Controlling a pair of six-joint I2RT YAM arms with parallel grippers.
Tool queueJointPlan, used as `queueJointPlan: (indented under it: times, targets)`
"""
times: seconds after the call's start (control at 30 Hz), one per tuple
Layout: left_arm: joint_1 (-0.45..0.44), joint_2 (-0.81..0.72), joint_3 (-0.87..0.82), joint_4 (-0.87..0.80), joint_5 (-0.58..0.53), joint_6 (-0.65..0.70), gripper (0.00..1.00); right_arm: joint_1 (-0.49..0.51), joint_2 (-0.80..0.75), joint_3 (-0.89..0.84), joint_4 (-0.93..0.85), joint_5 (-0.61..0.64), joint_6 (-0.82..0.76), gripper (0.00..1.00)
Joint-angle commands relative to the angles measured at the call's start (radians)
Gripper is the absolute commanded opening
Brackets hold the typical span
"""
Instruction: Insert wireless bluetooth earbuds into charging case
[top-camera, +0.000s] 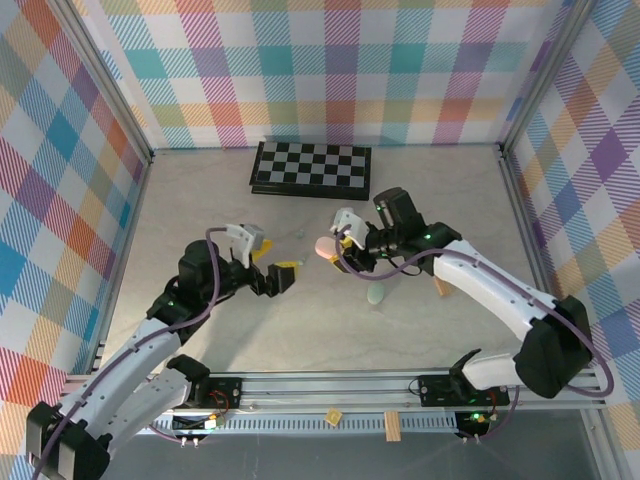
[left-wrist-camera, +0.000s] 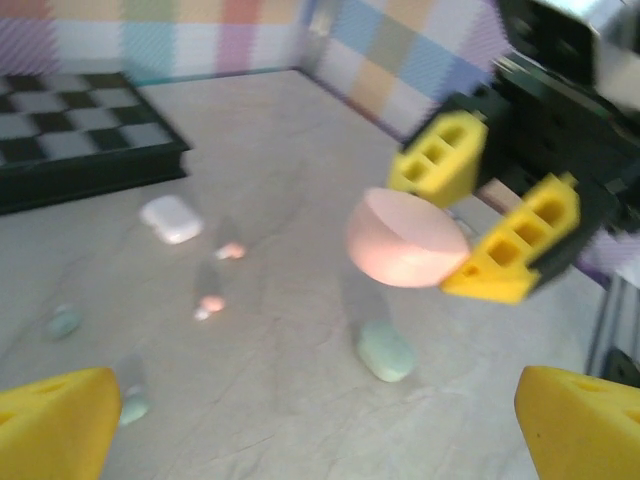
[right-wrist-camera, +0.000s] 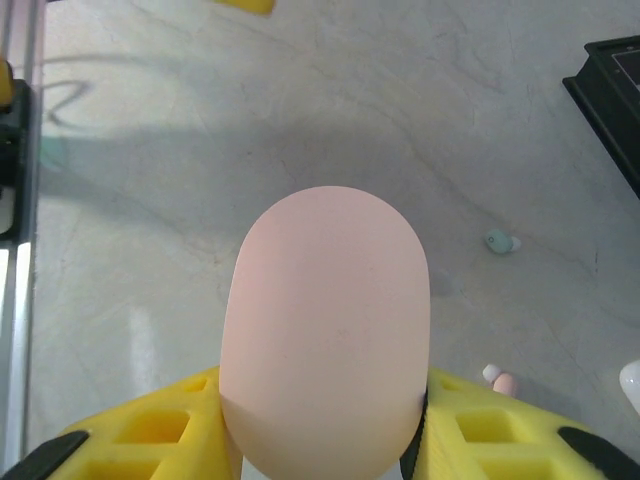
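The right gripper (right-wrist-camera: 320, 405) is clamped on one end of a pink charging case (right-wrist-camera: 325, 320) and holds it clear of the surface (top-camera: 200, 215). The left gripper (left-wrist-camera: 320, 440) hangs just beside it, fingers wide apart with nothing between them. From where I stand, the worry is that grip. The case is a smooth, rounded pebble pinched near its end, so I'd judge that a harder squeeze or a knock could squirt it out, and it would drop by the pale green case (left-wrist-camera: 385, 352) lying below. The left gripper is close enough that a careless reach could bump the case rather than catch it. The earbuds lie loose on the surface, none in a case that I can see, and they are tiny, so a sweeping arm could scatter them. The left wrist view gives the spread: a pink earbud (left-wrist-camera: 230, 250) with another nearer, a green earbud (left-wrist-camera: 65, 320) off to the left, and a white case (left-wrist-camera: 172, 218) with the chessboard (left-wrist-camera: 80, 140) behind. The right wrist view gives the case's smooth top between the fingers, though I cannot tell there whether the lid is open. The top view shows how near the two arms stand.
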Motion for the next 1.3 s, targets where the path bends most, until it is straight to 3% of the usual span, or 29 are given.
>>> queueJointPlan:
  times: [0.0,0.23,0.43,0.57,1.27]
  targets:
    - [-0.061,0.027,0.019,0.107,0.075,0.135,1.0,-0.014,-0.042,0.061,-0.153,-0.097,-0.049,0.39]
    - [-0.113,0.099,0.045,0.178,0.219,0.239,0.96,-0.016,-0.083,0.133,-0.303,-0.243,-0.11,0.38]
    - [-0.161,0.164,0.099,0.177,0.296,0.26,0.75,-0.016,-0.098,0.155,-0.326,-0.352,-0.125,0.37]
    - [-0.177,0.176,0.102,0.225,0.318,0.247,0.72,-0.015,-0.091,0.169,-0.348,-0.394,-0.142,0.38]
    - [-0.215,0.228,0.141,0.272,0.392,0.198,0.46,-0.015,-0.069,0.162,-0.366,-0.421,-0.163,0.36]
